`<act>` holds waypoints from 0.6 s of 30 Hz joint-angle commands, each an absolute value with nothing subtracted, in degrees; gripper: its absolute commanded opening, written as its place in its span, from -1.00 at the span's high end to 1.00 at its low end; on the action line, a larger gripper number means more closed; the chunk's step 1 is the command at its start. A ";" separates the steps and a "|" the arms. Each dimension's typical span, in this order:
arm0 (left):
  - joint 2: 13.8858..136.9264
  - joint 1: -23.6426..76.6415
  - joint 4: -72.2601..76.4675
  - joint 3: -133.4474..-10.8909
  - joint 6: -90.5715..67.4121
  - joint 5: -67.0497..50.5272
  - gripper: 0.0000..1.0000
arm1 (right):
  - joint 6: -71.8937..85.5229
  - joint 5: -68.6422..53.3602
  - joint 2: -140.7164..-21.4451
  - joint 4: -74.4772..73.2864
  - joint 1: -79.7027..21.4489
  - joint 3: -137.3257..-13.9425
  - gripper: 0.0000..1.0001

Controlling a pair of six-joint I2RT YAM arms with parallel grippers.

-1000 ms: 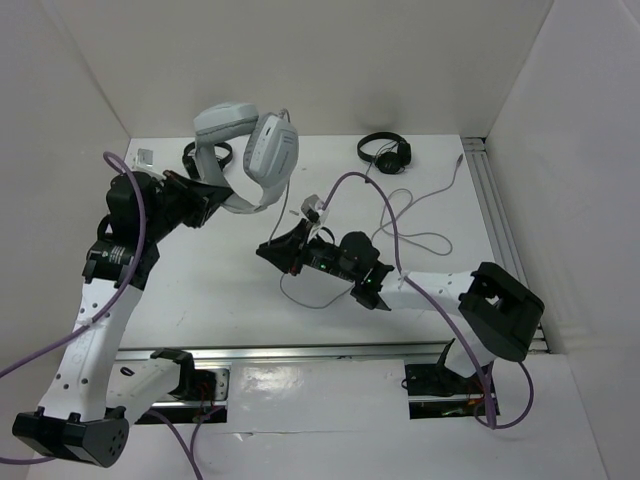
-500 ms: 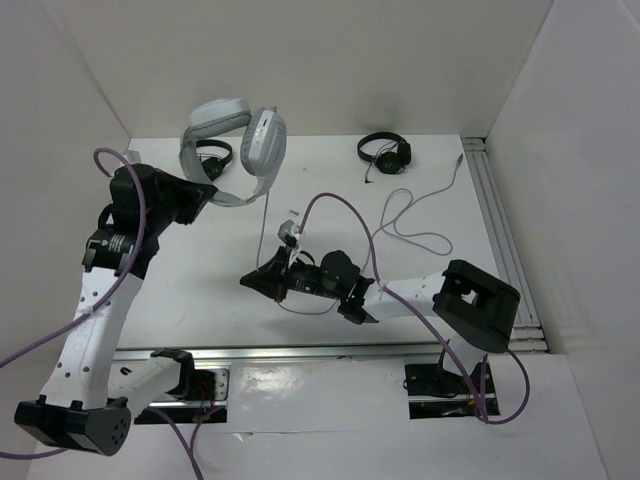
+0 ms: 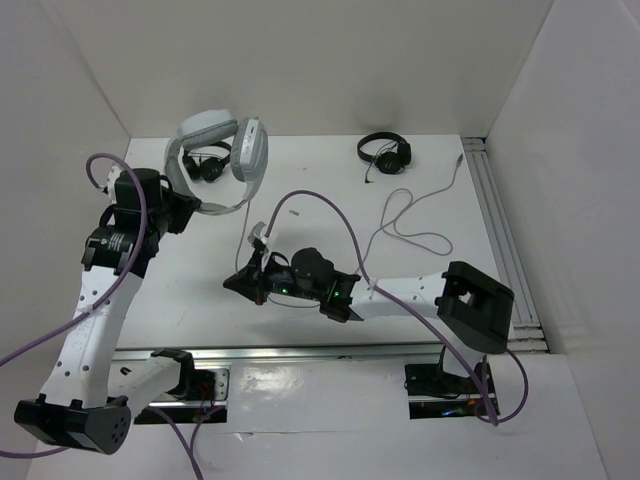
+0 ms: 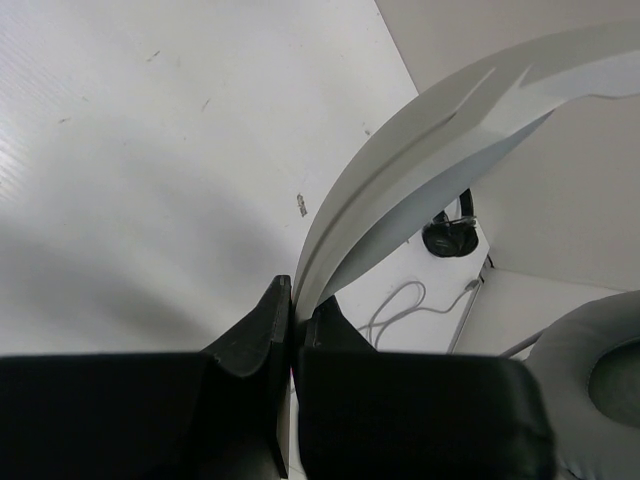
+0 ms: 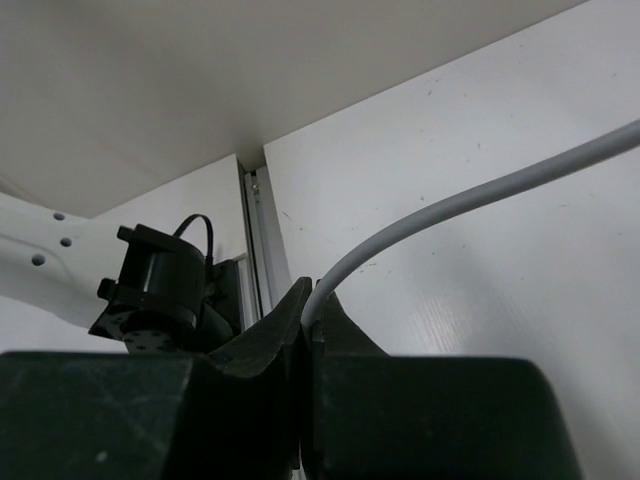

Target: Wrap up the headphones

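The white and light-grey headphones (image 3: 215,150) are held up above the table's far left. My left gripper (image 3: 186,207) is shut on the lower end of the headband (image 4: 420,150); one grey earcup (image 4: 600,400) shows at the lower right of the left wrist view. The pale cable (image 3: 250,236) hangs from the headphones down to my right gripper (image 3: 236,283), which is well above the table's near middle and shut on the cable (image 5: 480,190). The rest of the cable (image 3: 410,235) trails in loops to the right, ending near the right rail.
A small black headphone (image 3: 385,150) lies at the far middle. Another black one (image 3: 210,163) lies at the far left behind the white headphones. A metal rail (image 3: 495,230) runs along the right edge. White walls enclose the table.
My left arm has carried the headphones left and slightly nearer. My right gripper has moved left above the table with the cable in it.
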State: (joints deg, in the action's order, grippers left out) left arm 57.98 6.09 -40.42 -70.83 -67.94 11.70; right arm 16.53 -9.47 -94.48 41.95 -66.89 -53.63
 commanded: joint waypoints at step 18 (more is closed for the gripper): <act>60.63 10.45 -35.51 -67.06 -48.89 28.75 1.00 | 4.84 -14.32 -87.29 23.99 -67.85 -66.89 0.96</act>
